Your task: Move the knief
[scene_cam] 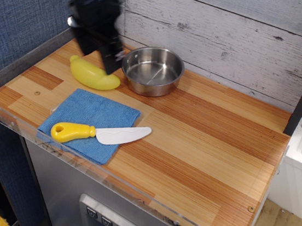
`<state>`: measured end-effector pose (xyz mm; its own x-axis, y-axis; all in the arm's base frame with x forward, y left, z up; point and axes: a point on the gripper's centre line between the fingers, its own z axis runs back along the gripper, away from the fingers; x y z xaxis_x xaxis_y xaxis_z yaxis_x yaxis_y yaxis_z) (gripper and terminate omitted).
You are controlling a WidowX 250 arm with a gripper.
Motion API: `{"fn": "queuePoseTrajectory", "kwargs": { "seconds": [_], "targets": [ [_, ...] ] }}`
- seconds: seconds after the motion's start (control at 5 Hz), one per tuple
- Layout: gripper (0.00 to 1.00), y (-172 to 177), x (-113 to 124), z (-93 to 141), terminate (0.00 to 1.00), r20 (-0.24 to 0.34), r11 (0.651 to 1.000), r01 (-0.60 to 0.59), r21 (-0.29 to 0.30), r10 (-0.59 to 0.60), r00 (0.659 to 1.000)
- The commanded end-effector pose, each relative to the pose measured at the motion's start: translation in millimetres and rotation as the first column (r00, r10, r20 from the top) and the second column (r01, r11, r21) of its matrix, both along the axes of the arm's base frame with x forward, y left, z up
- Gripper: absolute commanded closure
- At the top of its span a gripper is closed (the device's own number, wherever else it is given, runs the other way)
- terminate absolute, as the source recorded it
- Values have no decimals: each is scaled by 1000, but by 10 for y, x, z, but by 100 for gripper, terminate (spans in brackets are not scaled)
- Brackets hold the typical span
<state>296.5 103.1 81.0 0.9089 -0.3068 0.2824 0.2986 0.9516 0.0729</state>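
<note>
Yellow-handled white knief (100,134), blue cloth (87,116)

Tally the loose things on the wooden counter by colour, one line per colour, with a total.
Yellow and white: 1, the toy knife
Yellow: 1, the banana toy
Blue: 1, the cloth
Silver: 1, the metal bowl
Total: 4

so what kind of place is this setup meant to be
Probably a toy kitchen counter for robot trials: a wooden countertop holds a steel bowl, a plastic knife on a blue cloth, and a toy banana.
</note>
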Motion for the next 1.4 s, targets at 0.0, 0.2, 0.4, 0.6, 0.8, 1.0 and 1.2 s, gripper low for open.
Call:
{"fn": "queuePoseTrajectory", "kwargs": {
  "seconds": [0.0, 0.2, 0.4, 0.6, 0.8, 1.0, 1.2],
  "targets": [
    [0, 24, -326, -35, 0, 57, 968, 252, 21, -252, 966],
    [0, -59, -515, -151, 0, 39, 943, 331, 37, -332, 942],
    [0, -112, -687, -245, 0, -5, 924, 381, 31, -381, 924],
    [0, -163, -767, -313, 0, -23, 914, 404, 49, -403, 915],
    [0, -166, -736, -368, 0, -24, 921, 384, 69, -383, 923],
    [0, -141, -640, -414, 0, -18, 936, 339, 92, -338, 941],
    [0, -125, -519, -384, 0, 2, 946, 305, 104, -307, 952]
  ]
}}
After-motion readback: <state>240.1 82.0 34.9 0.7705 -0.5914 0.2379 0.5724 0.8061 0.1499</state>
